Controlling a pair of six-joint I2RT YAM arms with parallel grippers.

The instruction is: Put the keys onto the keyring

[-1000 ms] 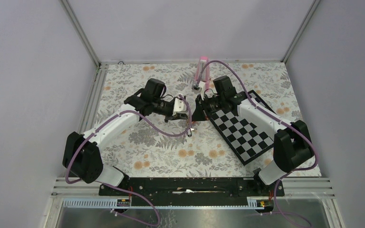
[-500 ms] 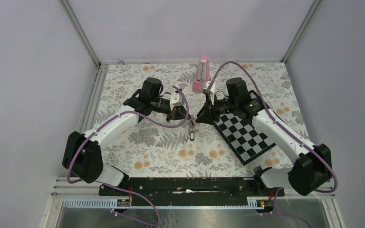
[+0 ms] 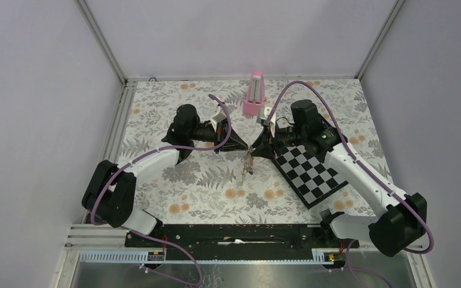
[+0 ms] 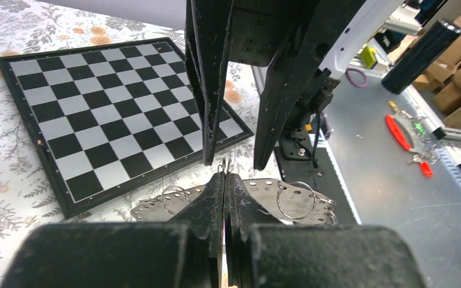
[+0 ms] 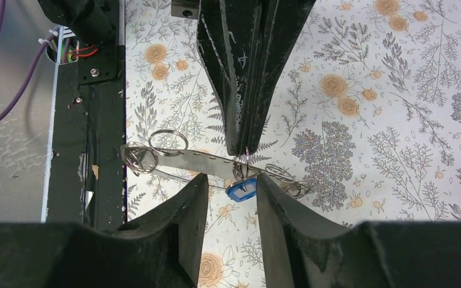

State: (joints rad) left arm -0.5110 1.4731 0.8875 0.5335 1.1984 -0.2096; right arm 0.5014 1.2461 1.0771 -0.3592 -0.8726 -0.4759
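My left gripper (image 3: pixel 238 147) is shut on a small silver ring of the keyring (image 3: pixel 247 163), which hangs below it over the flowered cloth. In the left wrist view the pinched ring pokes out above the shut gripper (image 4: pixel 224 176), with flat perforated metal strips (image 4: pixel 265 191) and wire rings spreading to both sides. A key with a blue head (image 5: pixel 241 191) dangles from that ring under the metal strip (image 5: pixel 192 160). My right gripper (image 5: pixel 231 178) is open, its fingers either side of the blue key without touching it, facing the left gripper tip to tip (image 3: pixel 257 149).
A black-and-white chessboard (image 3: pixel 312 171) lies on the cloth under the right arm. A pink block (image 3: pixel 255 93) stands at the back centre. The black base rail (image 3: pixel 234 233) runs along the near edge. Grey walls close the cell on three sides.
The right gripper has opened and moved up. The left arm has swung up and turned, and the keyring with the blue key now hangs from it alone.
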